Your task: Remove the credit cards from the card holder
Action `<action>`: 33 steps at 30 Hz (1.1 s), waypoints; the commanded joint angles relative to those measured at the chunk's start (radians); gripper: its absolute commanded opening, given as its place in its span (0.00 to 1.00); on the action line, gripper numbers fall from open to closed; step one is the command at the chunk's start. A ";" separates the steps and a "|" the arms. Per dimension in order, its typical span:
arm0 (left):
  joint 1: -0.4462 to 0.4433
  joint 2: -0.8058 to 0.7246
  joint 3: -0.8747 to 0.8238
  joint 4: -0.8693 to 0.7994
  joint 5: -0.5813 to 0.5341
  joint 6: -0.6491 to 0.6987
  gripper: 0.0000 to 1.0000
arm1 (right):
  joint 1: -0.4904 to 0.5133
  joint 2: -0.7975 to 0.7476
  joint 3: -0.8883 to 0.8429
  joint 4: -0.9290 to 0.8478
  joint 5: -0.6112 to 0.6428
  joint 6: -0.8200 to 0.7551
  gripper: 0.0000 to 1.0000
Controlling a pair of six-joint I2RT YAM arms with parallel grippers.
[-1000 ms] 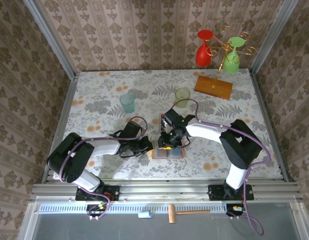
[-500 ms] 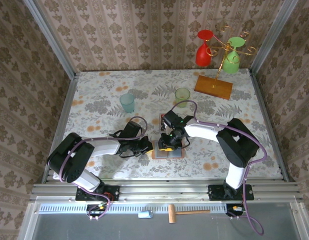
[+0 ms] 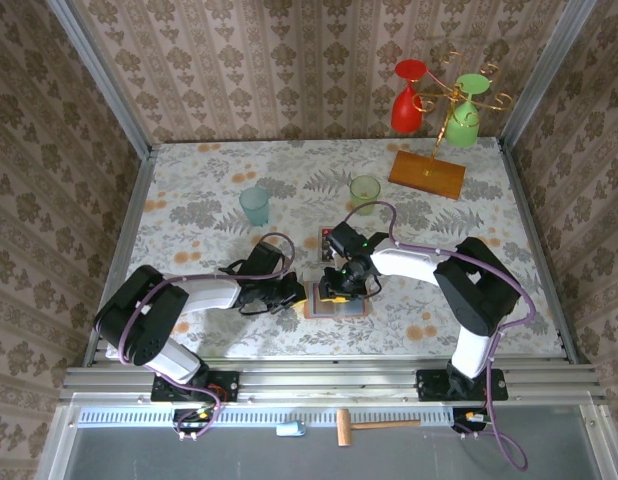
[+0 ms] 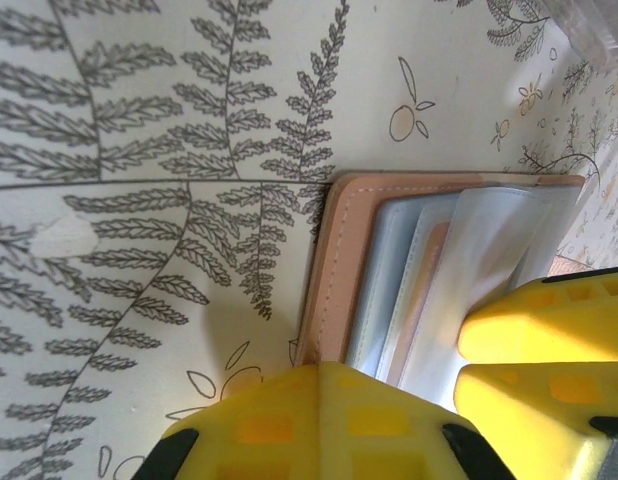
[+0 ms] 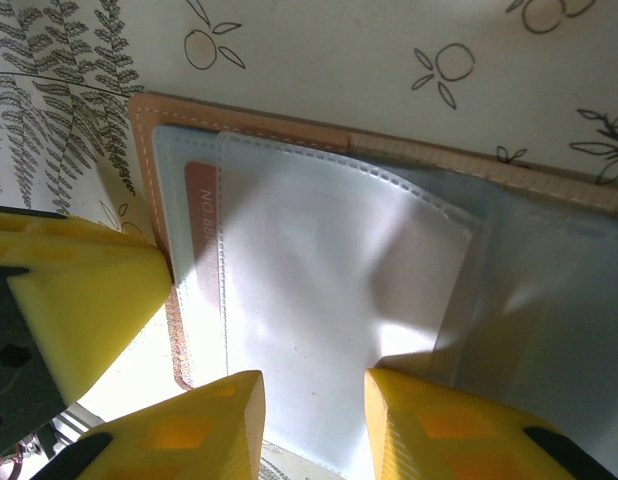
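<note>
Left end effector [image 3: 295,292], right end effector [image 3: 339,286] crowd card holder [image 3: 341,305] from both sides. Blue cup [image 3: 255,205], green cup [image 3: 364,187] stand behind. Room to pass on worktop [image 3: 189,180] back left.

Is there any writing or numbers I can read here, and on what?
"NO 88": pale sideways print on the salmon card in the card holder, under its clear sleeve; the rest is blurred.
Dark card lying loose: marks too small to read.

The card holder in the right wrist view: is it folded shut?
No, the card holder lies open on the table, with its clear pockets facing up.
</note>
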 commanded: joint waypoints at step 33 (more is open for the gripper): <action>-0.051 0.054 0.137 -0.012 0.029 -0.030 0.19 | -0.094 -0.104 -0.230 0.268 -0.172 -0.006 0.24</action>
